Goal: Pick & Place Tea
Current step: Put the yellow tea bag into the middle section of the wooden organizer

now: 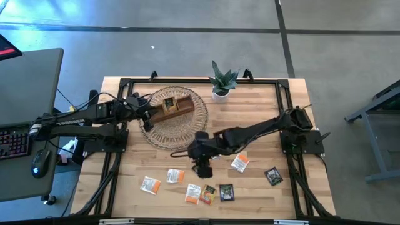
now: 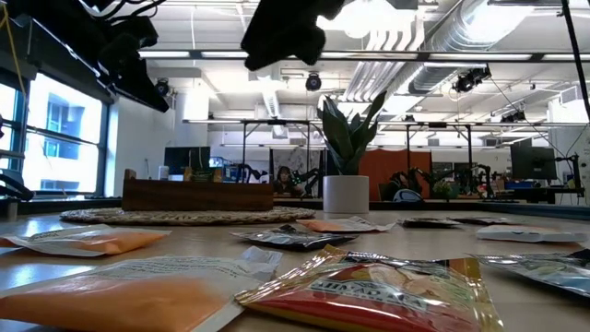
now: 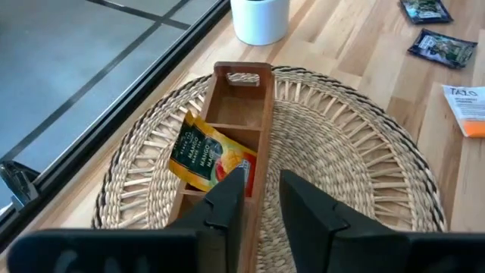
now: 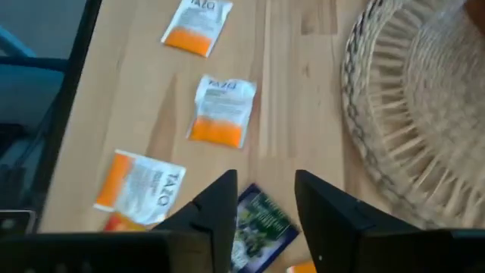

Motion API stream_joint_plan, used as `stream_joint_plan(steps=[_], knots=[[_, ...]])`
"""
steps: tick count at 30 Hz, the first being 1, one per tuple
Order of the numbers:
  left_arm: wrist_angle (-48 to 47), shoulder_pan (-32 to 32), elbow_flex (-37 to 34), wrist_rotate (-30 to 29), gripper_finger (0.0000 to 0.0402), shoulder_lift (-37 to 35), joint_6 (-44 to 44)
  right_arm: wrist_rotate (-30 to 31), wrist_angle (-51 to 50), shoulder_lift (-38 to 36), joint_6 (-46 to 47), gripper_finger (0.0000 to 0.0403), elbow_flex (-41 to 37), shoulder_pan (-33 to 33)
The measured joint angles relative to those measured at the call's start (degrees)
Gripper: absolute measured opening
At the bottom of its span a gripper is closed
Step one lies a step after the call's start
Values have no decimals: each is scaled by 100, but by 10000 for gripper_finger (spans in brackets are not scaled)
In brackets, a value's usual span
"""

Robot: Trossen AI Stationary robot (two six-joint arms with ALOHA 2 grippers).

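Observation:
A yellow, green and red tea sachet [image 3: 206,155] lies tilted in the wooden tray [image 3: 241,76], leaning over the tray's side wall onto the woven mat [image 3: 356,159]. My left gripper [image 3: 263,182] stands open well above the tray's left end, short of the sachet. Several more tea sachets lie flat on the table's near half, orange-and-white ones [image 4: 222,110] and dark green ones [image 4: 261,227]. My right gripper [image 4: 265,186] hovers open above a dark green one, beside the mat's near edge [image 1: 201,167]. My left gripper: one fingertip [image 3: 233,182] stands well above the sachet's height and short of it, coming from above at a slant. It does not touch the sachet.
A small potted plant [image 1: 222,84] stands at the table's far edge behind the mat. Two more sachets [image 1: 240,162] [image 1: 273,176] lie toward the near right. Black frame rails [image 1: 112,156] run along the table's sides.

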Motion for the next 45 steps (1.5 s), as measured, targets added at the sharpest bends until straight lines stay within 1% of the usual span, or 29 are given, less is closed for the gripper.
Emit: stream_joint_plan(steps=[5, 8, 13, 17, 21, 24, 32, 36, 39, 41, 43, 45], knots=[[-47, 0, 0, 1, 96, 0, 0, -64, 13, 143, 332, 147, 9, 349], [-51, 0, 0, 1, 96, 0, -7, -89, 59, 358, 834, 152, 7, 544], [-51, 0, 0, 6, 96, 0, -20, -103, -2, 860, 1107, 154, 1, 880], [-49, 0, 0, 7, 96, 0, -20, -13, -43, 970, 1578, 155, 2, 1127], [-61, 0, 0, 19, 96, 0, -22, 57, -528, 978, 2254, 155, 7, 1314], [-73, 0, 0, 23, 96, 0, -22, 114, -706, 1041, 2619, 158, 7, 1463], [-75, 0, 0, 24, 97, -2, -24, 4, -578, 1632, 2868, 161, 17, 1557], [-75, 0, 0, 24, 97, 0, -22, 32, -636, 1761, 2856, 160, 41, 1561], [-78, 0, 0, 26, 97, 0, -22, 235, -594, 1789, 2797, 151, 35, 1565], [-75, 0, 0, 26, 97, 0, -22, 325, -583, 1794, 2729, 137, 29, 1570], [-75, 0, 0, 26, 97, 0, -17, 341, -596, 1799, 2609, 114, 28, 1568], [-75, 0, 0, 26, 97, 0, -17, 363, -600, 1803, 2473, 81, 24, 1565]])
